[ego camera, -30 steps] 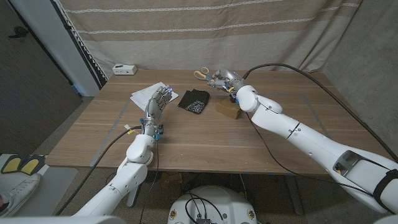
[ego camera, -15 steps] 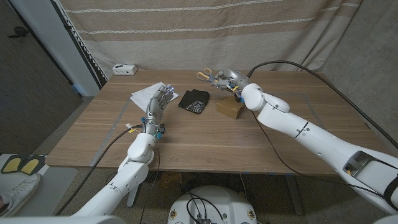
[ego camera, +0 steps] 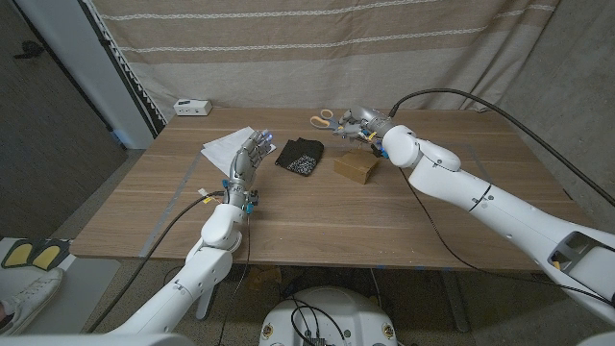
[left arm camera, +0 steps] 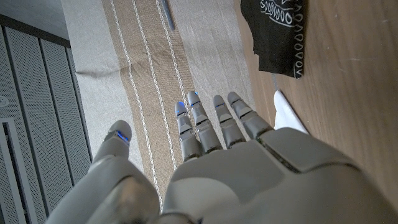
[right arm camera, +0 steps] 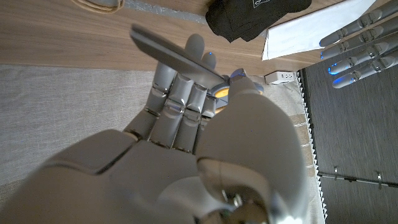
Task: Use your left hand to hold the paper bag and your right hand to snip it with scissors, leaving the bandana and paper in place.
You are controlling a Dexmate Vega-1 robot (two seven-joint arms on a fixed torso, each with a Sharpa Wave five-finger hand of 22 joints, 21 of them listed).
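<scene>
The right hand [ego camera: 357,123] has carried the scissors [ego camera: 324,119] to the right, fingers closed on them. Left hand [ego camera: 249,156] spread, empty; it must grip the bag [ego camera: 355,168] next.

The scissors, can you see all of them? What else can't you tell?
- Scissors: head view, the right hand covers the blades; grip unclear.
- Right wrist view: the thumb partly hides the handles.
- Paper bag: too small to tell if it's cut.
- Paper: left hand overlaps a corner.
</scene>
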